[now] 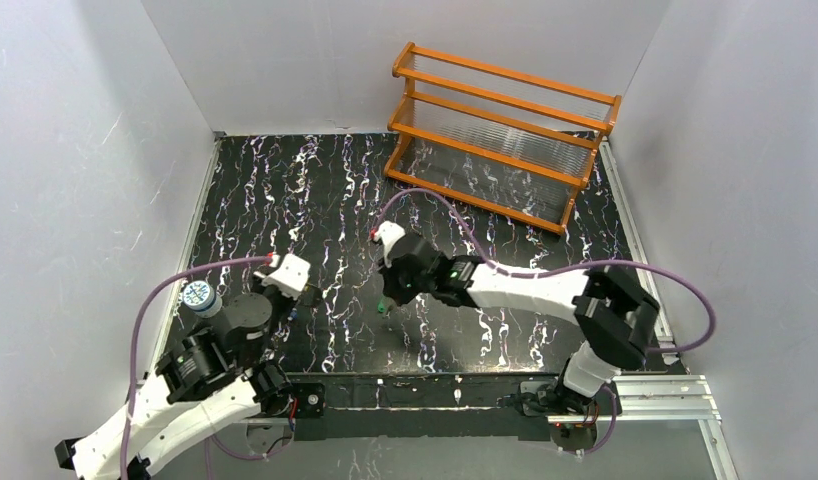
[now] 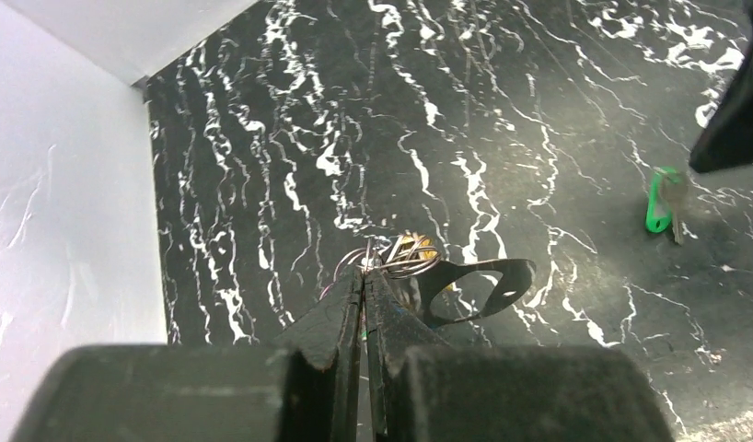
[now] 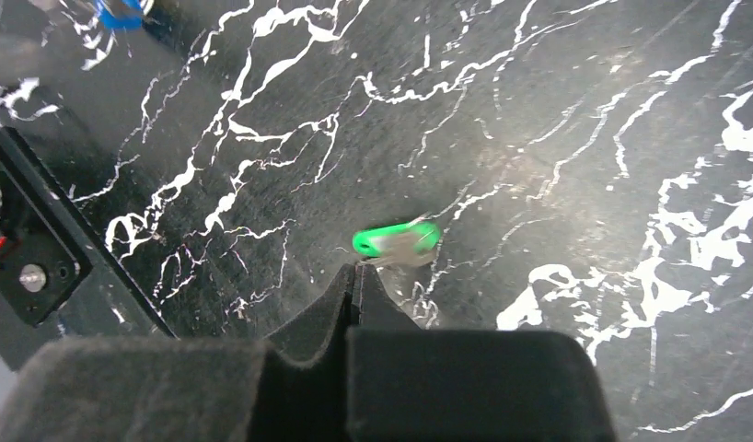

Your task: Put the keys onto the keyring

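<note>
The keyring (image 2: 396, 258), with a dark flat piece with a big hole on it, is pinched in the closed left gripper (image 2: 365, 272) over the table (image 2: 538, 92). From the right wrist, the right gripper (image 3: 357, 269) is closed beside a blurred green key (image 3: 396, 241), perhaps nipping it.

The left gripper (image 2: 365, 269) is shut tight, low at the left of the top view. The right gripper (image 3: 356, 269), near the middle, is shut too.
</note>
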Robot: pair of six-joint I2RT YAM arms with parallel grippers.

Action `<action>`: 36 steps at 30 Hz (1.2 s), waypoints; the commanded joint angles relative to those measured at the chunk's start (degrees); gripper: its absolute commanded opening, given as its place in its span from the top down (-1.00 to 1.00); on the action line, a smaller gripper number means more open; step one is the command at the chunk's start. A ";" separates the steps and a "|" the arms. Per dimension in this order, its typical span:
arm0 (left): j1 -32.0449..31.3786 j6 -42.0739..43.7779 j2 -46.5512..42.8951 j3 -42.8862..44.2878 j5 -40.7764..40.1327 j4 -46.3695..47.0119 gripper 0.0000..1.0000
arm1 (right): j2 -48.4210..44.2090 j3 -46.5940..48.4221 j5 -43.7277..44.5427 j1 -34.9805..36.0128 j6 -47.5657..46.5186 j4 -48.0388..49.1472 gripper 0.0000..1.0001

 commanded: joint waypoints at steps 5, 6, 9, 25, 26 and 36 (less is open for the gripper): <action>-0.21 3.75 11.83 0.35 14.20 13.78 1.00 | -8.95 -4.78 -16.49 -7.73 -1.15 2.74 0.97; -0.22 4.06 13.16 -0.52 16.33 15.76 1.00 | -9.69 -5.45 -18.25 -8.54 -1.80 2.64 0.97; -0.21 5.32 16.92 -2.35 22.29 21.12 1.00 | -11.72 -6.73 -21.45 -10.74 -3.94 1.82 0.97; -0.21 5.00 14.62 -3.38 19.20 15.01 1.00 | 12.76 1.72 -44.93 -25.21 8.74 8.41 0.27; -0.21 4.69 13.85 -3.77 18.59 13.97 1.00 | 14.60 2.65 -46.40 -25.68 9.59 8.55 0.25; -0.21 5.75 11.35 -5.10 18.77 13.38 1.00 | 22.87 7.79 -46.76 -26.82 11.07 7.58 0.28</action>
